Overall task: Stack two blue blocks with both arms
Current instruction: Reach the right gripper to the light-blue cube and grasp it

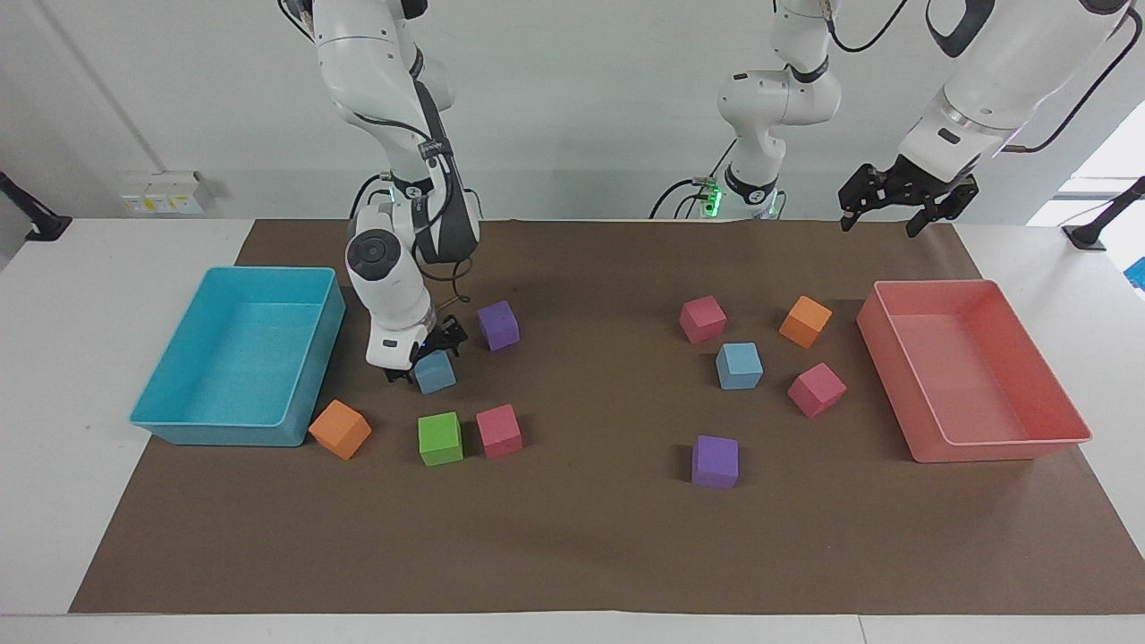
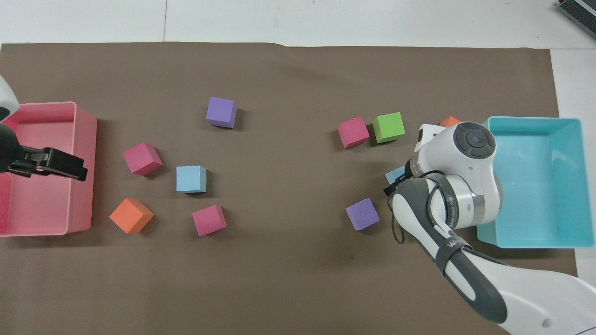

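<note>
One blue block [image 1: 436,372] lies beside the turquoise tray at the right arm's end of the table. My right gripper [image 1: 426,358] is down at it, open, with a black finger on either side of the cube; I cannot tell whether they touch it. In the overhead view the right arm covers most of this block [image 2: 395,175]. The other blue block [image 1: 739,365] [image 2: 191,178] sits untouched among the cubes near the pink tray. My left gripper [image 1: 881,225] [image 2: 81,168] hangs open and empty over the pink tray's edge, waiting.
A turquoise tray [image 1: 179,420] and a pink tray [image 1: 984,452] stand at the two ends. Around the right gripper lie a purple cube [image 1: 498,325], a green cube [image 1: 440,438], a magenta cube [image 1: 499,431] and an orange cube [image 1: 340,429]. Magenta, orange and purple cubes surround the other blue block.
</note>
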{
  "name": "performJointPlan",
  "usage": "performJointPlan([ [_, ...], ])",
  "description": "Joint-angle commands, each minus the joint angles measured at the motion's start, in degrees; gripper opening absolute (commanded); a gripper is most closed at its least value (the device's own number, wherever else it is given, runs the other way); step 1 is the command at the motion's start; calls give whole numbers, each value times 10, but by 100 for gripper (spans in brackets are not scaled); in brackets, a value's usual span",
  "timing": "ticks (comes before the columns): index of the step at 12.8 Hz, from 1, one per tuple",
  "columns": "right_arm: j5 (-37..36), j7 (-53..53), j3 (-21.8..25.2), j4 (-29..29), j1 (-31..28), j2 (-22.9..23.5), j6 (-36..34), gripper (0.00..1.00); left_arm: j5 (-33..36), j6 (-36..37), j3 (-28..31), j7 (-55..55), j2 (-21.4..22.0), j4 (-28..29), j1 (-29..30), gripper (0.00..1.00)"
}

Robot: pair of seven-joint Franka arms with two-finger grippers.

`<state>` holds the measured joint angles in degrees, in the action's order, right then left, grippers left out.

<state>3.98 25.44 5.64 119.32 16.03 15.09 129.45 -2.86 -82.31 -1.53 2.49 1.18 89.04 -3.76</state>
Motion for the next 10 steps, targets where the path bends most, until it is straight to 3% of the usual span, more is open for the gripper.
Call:
performJointPlan([
  [1,14,20,-2,6,-4,1,13,100,6,-7,-3,3,13,13,6,100],
  [2,14,20,-2,6,-4,1,13,85,7,-7,-3,3,13,13,6,100],
  [3,14,18,-2,6,-4,1,13,47,7,-7,-3,3,13,13,6,100],
  [4,14,16,-2,6,-4,1,12,0,6,-7,-3,3,13,13,6,100],
  [10,15,-40,-2,-36,-3,-8,-23,0,7,-7,-3,3,13,13,6,100],
])
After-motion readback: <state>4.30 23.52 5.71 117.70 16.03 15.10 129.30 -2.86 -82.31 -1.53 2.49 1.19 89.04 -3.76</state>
